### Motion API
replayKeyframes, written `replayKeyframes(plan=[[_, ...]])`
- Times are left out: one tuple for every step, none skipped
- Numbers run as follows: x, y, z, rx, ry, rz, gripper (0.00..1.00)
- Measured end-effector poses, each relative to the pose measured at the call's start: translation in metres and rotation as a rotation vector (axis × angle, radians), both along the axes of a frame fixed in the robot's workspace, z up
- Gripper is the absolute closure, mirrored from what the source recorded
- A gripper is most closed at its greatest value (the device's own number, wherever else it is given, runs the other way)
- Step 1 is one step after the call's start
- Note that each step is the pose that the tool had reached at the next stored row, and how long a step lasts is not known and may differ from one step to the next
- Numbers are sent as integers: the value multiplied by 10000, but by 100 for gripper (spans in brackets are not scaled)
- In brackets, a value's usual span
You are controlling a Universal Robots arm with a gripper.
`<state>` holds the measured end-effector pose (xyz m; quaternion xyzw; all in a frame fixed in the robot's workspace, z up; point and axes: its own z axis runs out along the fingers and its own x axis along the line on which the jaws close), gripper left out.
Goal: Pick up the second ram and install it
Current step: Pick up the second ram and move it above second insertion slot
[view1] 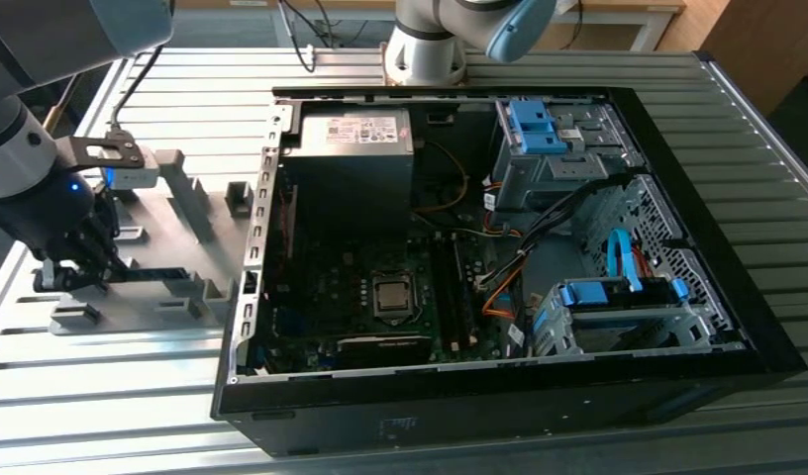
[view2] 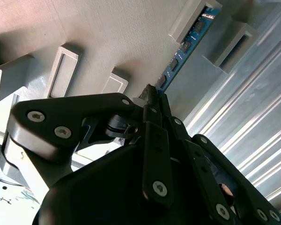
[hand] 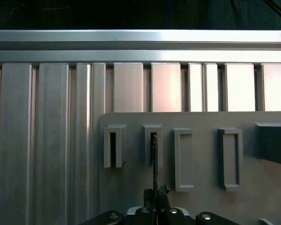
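The second ram (view1: 151, 272) is a thin dark blue-green stick standing on edge in the grey holder tray (view1: 140, 309), at the exterior view's left. My gripper (view1: 80, 269) is down over the near end of it. In the second wrist view the black fingers (view2: 152, 101) meet on the ram (view2: 185, 44), whose far end still sits in a tray bracket (view2: 196, 18). The first wrist view has the ram (hand: 154, 161) edge-on, running from the gripper (hand: 155, 196) into a tray slot (hand: 153, 136).
An open black computer case (view1: 721, 327) lies on the slatted aluminium table (view1: 100, 396), right of the tray. Inside are the motherboard's long black slots (view1: 451, 287), a processor (view1: 393, 295), loose cables and blue drive bays (view1: 616, 292). The arm's base (view1: 424, 49) stands behind the case.
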<state>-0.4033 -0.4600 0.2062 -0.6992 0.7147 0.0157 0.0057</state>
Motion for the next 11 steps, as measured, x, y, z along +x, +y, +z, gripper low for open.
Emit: replayKeyframes(plan=[[0,0,4,0,0,0,86],[0,0,4,0,0,0,86],[0,0,5,-1,2,0,86],[0,0,6,-1,2,0,86],[0,0,6,-1,2,0,86],[0,0,8,-2,2,0,86],[0,0,11,-2,3,0,86],[0,-1,15,-3,3,0,86],[0,-1,20,-3,5,0,86],[0,0,23,-2,3,0,86],[0,0,26,-1,1,0,86]])
